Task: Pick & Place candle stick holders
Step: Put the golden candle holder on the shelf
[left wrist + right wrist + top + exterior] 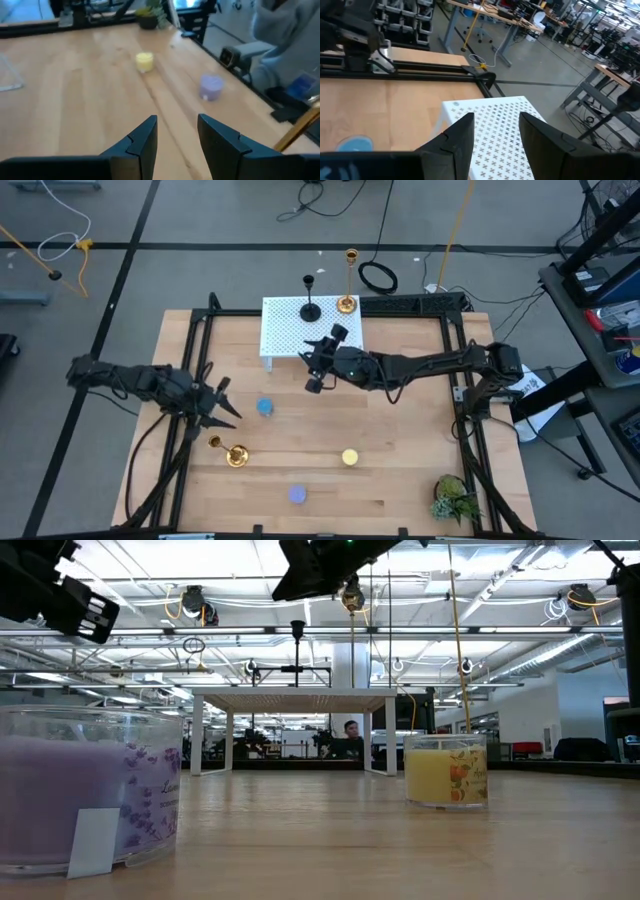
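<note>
A black candle stick holder and a tall gold one stand upright on a white perforated stand at the far side. A second gold holder stands upright on the table; its stick shows in the left wrist view. Blue, yellow and purple cups rest on the table. My left gripper is open and empty, just far-left of the second gold holder. My right gripper is open and empty above the stand's near edge.
A green plant sprig sits at the near right corner. A black frame runs along the table's edges. Bare wood lies between the cups. A person shows in the room beyond the table.
</note>
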